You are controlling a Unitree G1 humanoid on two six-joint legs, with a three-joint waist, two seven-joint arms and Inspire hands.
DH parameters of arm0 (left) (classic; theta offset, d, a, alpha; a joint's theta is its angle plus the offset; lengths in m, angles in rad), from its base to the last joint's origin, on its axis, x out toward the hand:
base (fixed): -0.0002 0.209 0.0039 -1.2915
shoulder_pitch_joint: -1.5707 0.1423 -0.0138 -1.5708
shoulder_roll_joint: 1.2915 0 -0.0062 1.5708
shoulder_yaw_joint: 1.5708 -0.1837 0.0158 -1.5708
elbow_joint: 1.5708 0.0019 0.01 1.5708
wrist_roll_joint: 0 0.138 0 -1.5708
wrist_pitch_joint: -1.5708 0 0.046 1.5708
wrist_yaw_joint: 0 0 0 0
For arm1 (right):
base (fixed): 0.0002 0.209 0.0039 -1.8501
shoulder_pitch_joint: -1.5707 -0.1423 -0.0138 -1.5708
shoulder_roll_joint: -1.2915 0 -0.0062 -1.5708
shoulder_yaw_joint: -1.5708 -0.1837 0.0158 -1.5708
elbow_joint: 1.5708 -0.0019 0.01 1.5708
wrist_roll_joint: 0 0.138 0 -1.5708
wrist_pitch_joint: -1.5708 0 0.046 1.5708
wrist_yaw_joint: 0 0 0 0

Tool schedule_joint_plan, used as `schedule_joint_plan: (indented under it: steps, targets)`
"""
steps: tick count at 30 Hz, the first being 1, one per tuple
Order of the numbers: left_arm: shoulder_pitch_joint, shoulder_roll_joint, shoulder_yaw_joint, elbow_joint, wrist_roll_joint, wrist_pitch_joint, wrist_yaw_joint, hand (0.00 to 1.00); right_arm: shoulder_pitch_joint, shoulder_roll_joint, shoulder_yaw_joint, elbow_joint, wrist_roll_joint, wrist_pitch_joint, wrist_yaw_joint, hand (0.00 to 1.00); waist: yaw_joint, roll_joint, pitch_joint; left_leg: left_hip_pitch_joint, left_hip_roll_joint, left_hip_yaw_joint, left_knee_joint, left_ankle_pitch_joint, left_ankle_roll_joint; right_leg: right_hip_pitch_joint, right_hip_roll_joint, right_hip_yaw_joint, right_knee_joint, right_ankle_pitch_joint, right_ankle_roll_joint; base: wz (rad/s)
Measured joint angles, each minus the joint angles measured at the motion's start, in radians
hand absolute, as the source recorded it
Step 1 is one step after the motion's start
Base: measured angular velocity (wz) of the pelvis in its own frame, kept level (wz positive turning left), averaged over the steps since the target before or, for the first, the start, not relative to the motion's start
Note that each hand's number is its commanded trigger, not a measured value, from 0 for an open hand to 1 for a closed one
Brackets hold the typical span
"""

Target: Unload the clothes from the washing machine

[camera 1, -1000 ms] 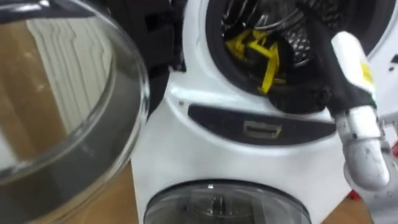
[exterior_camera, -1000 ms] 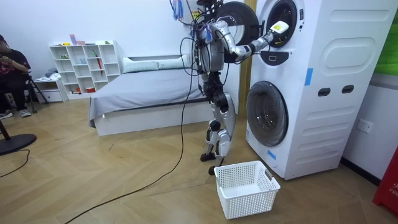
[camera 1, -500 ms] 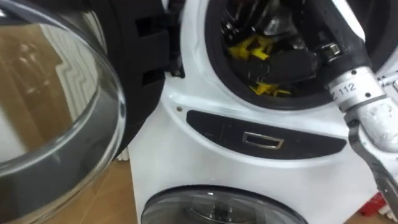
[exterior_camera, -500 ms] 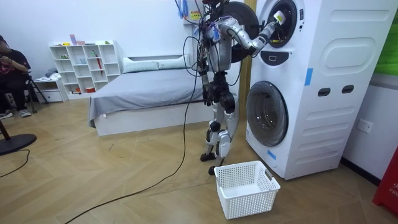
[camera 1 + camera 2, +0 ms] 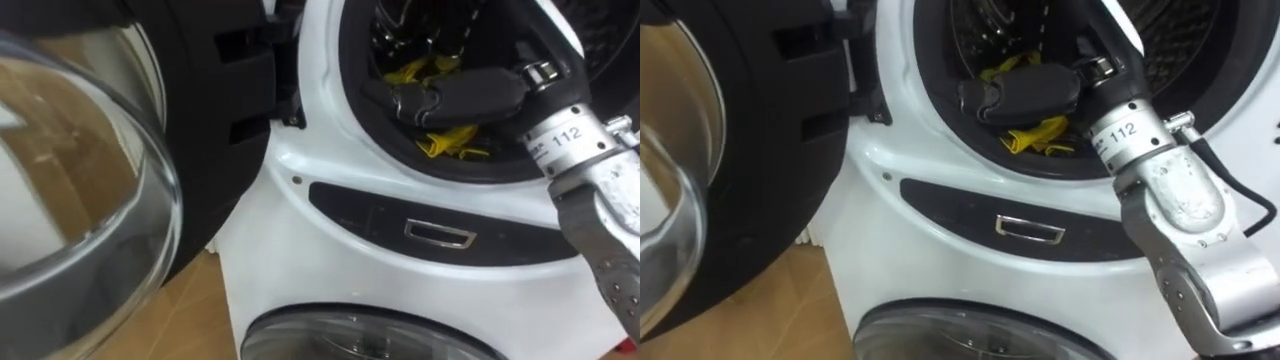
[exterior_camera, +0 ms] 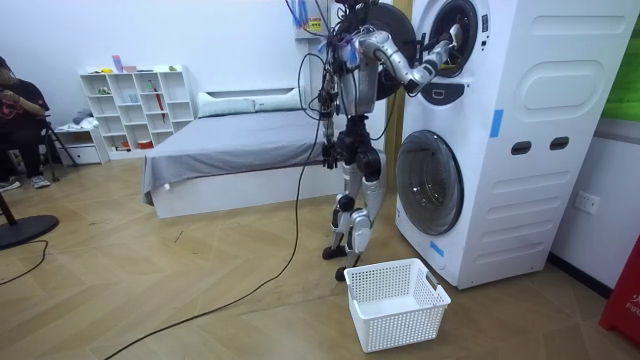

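Note:
The upper washing machine (image 5: pixel 300 210) has its round glass door (image 5: pixel 90 200) swung open to the left. A yellow garment (image 5: pixel 1035 135) lies at the bottom front of the drum (image 5: pixel 1160 50). My right hand (image 5: pixel 1025 92) reaches in through the opening, and its dark fingers (image 5: pixel 975 98) point up into the drum, open above the yellow garment (image 5: pixel 455 145). Yellow cloth shows both behind and below the right hand (image 5: pixel 460 95). In the room view I stand close to the stacked machines (image 6: pixel 480 130) with my right arm raised into the upper drum.
The lower machine's round door (image 5: pixel 360 335) is closed, just below a dark panel (image 5: pixel 440 230). A white laundry basket (image 6: pixel 397 300) sits on the wood floor by my feet. A bed (image 6: pixel 240 140) stands behind me; a person (image 6: pixel 15 110) sits at the room view's left.
My right hand has gone deeper into the drum and come up over the yellow garment. The eye view has shifted slightly as I leaned in.

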Motion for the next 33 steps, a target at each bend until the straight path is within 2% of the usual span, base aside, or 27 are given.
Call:
schedule_joint_plan:
  steps: [1,3,7,11,13,16,18,20,22,33]
  targets:
    - [0.000,-0.002,0.000,0.000,0.000,0.000,-0.006,0.00,0.000,0.000,0.000,0.003,-0.004,0.000,0.000,0.00,0.001,0.002,-0.0033,0.004,0.000,-0.001,-0.001,0.000,0.000,0.005,-0.001,-0.007,0.000,-0.001,0.001,0.13]
    - [0.000,-0.003,0.000,-0.002,0.001,0.002,-0.011,0.00,0.000,0.000,0.000,0.004,-0.061,0.000,0.000,0.00,0.001,0.002,-0.0044,0.008,0.001,-0.003,-0.001,0.000,0.000,0.009,-0.001,-0.013,0.001,-0.001,0.001,0.10]
    - [0.003,-0.006,0.001,-0.004,0.000,0.013,-0.017,0.00,0.000,-0.001,-0.006,0.002,-0.279,0.001,-0.023,0.00,-0.006,0.001,-0.0053,0.006,0.002,-0.005,-0.002,0.000,0.000,0.010,-0.001,-0.017,0.000,-0.001,0.001,0.02]
    - [-0.002,-0.006,0.002,-0.010,-0.001,0.035,-0.019,0.00,0.001,-0.008,-0.011,0.044,-0.494,0.006,-0.077,0.00,-0.013,-0.013,-0.0099,0.019,-0.001,-0.005,-0.002,0.000,0.000,0.017,-0.003,-0.017,0.000,-0.001,0.001,0.00]
    - [-0.001,-0.005,0.002,-0.011,-0.002,0.040,-0.019,0.00,0.009,-0.008,-0.017,0.070,-0.550,0.014,-0.104,0.00,-0.015,-0.024,-0.0130,0.022,-0.002,-0.005,0.000,0.000,0.001,0.022,-0.004,-0.017,0.000,-0.002,0.002,0.00]
    - [-0.003,-0.003,0.000,-0.012,-0.005,0.047,-0.019,0.00,0.010,-0.008,-0.022,0.132,-0.595,0.017,-0.127,0.00,-0.026,-0.038,-0.0070,0.022,-0.004,-0.008,0.007,0.000,0.001,0.029,-0.005,-0.016,0.001,-0.004,0.004,0.01]
    - [-0.003,0.002,0.000,-0.021,-0.009,0.047,-0.019,0.00,0.011,-0.009,-0.035,0.172,-0.604,0.031,-0.149,0.00,-0.030,-0.052,-0.0065,0.019,-0.004,-0.009,0.006,0.000,0.001,0.029,-0.005,-0.015,0.001,-0.003,0.004,0.02]
    - [-0.004,0.002,0.001,-0.023,-0.008,0.046,-0.024,0.00,0.012,-0.011,-0.042,0.174,-0.611,0.036,-0.160,0.00,-0.040,-0.055,-0.0076,0.016,-0.005,-0.010,0.006,0.000,0.001,0.027,-0.005,-0.016,0.001,-0.003,0.005,0.02]
    - [-0.004,0.003,0.003,-0.029,-0.008,0.048,-0.029,0.00,0.012,-0.011,-0.065,0.167,-0.627,0.035,-0.163,0.00,-0.053,-0.055,-0.0085,0.011,-0.008,-0.017,0.007,0.000,0.001,0.025,-0.005,-0.016,-0.001,-0.003,0.006,0.06]
    - [-0.003,0.002,0.002,-0.052,-0.009,0.060,-0.035,0.00,0.012,-0.015,-0.078,0.143,-0.733,0.035,-0.186,0.00,-0.059,-0.039,-0.0104,0.006,-0.007,-0.017,0.000,0.000,0.001,0.021,-0.004,-0.022,-0.007,-0.002,0.007,0.00]
